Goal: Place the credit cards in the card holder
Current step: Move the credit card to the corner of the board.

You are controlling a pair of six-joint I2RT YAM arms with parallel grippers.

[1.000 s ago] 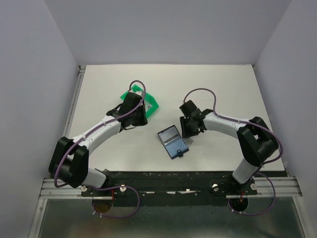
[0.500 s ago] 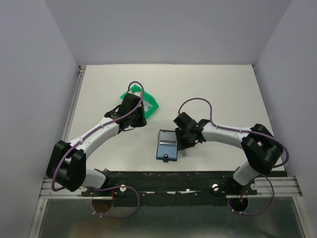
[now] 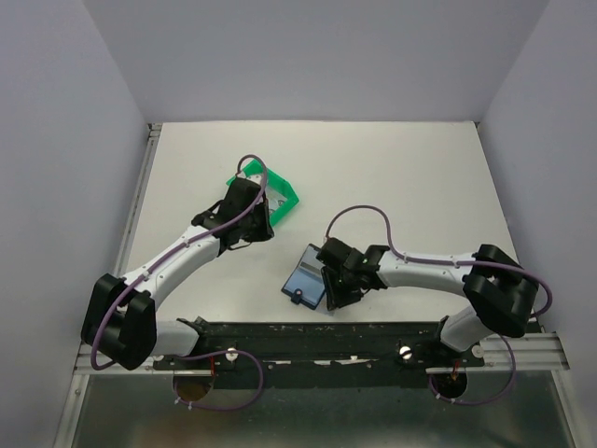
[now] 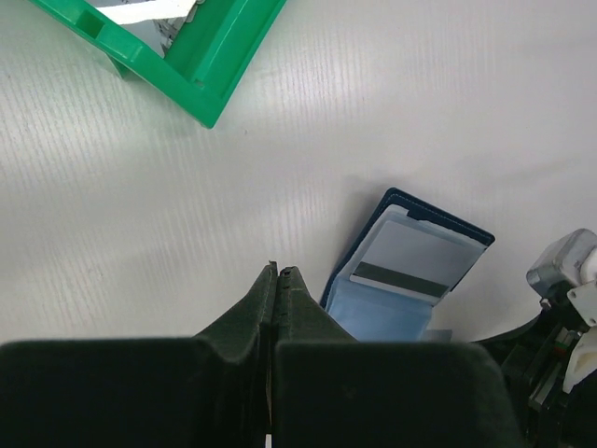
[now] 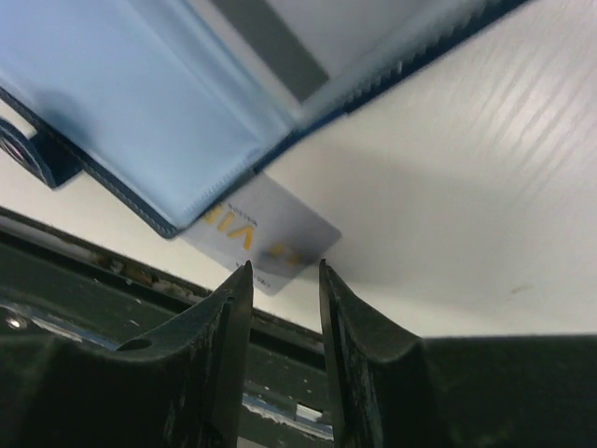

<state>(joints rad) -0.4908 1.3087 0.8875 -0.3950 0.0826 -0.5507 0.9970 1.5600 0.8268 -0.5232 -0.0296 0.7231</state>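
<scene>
The card holder (image 3: pixel 300 278) lies open near the table's front edge, its pale blue lining (image 5: pixel 140 103) facing up. One credit card with a black stripe (image 4: pixel 410 259) sits in its upper pocket. A second credit card (image 5: pixel 275 245), pale grey with gold print, pokes out from under the holder's near corner. My right gripper (image 5: pixel 284 271) is open, its tips just short of that card's edge with nothing between them; the top view has it (image 3: pixel 329 297) at the holder's right side. My left gripper (image 4: pixel 277 271) is shut and empty, hovering left of the holder, near the green bin (image 3: pixel 259 217).
A green plastic bin (image 3: pixel 284 196) stands behind the left gripper, with pale flat items inside (image 4: pixel 149 9). The black rail (image 5: pixel 112 317) at the table's front edge runs just beyond the right fingertips. Grey walls enclose the table.
The right gripper has swung left and toward the front edge. The card holder has shifted and turned the same way. The left arm has drifted slightly left.
</scene>
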